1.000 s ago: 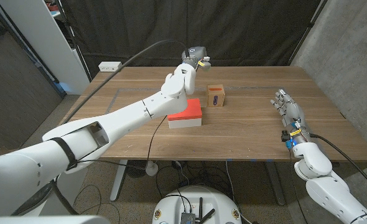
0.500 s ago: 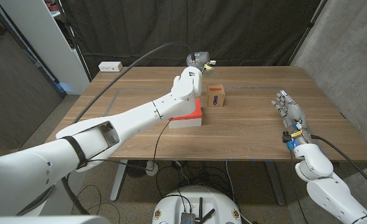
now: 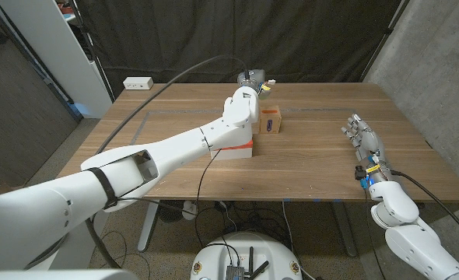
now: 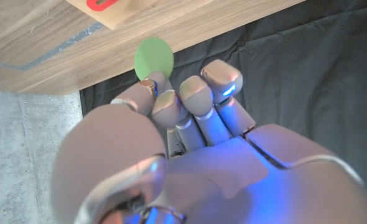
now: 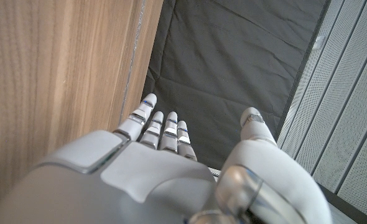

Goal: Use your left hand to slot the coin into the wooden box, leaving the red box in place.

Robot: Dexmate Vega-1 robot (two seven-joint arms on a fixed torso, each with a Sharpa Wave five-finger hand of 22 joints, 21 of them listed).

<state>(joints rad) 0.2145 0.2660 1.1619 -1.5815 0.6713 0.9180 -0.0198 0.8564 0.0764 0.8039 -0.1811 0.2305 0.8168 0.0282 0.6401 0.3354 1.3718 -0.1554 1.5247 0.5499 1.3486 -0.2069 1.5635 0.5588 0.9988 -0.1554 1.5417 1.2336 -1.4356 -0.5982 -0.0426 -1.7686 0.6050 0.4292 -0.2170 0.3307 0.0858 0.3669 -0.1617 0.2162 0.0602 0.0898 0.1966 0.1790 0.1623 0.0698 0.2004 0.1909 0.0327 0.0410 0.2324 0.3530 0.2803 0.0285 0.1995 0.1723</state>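
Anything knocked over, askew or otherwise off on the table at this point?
Nothing stands out. The wooden box stands upright with its slot facing up, the red box sits squarely beside it, and the left hand holds the green coin in its fingertips. The right hand holds nothing, its fingers apart.

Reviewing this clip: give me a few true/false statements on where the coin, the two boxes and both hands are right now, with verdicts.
1. The left hand pinches a green coin in its fingers. True.
2. The coin is already inside the wooden box. False: it is held in the air, in the fingers.
3. The red box lies on the table beside the wooden box. True.
4. The right hand holds the wooden box. False: it holds nothing, far off near the table's right edge.
5. The wooden box stands on top of the red box. False: both stand on the table.
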